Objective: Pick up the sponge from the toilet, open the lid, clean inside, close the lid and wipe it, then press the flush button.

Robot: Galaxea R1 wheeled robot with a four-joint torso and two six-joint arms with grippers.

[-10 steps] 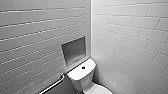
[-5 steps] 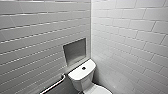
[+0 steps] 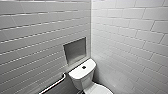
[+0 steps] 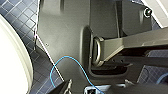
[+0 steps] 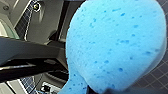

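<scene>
Tiled corner (image 3: 91,30), toilet (image 3: 82,73) sitting low ahead. I'm clamping the sponge (image 5: 112,42) in the right gripper (image 5: 108,91); left gripper (image 4: 77,89), can't tell.

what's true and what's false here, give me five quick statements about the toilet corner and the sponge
1. The sponge lies on the tank. False: it hangs close before the right wrist camera, with the dark floor behind it.
2. The flush button sits on top of the tank. True.
3. The walls are dark blue. False: the wall tiles are white; it is the floor that is dark blue.
4. A recessed niche sits in the wall above the tank. True.
5. The sponge is yellow. False: it is bright blue.
</scene>
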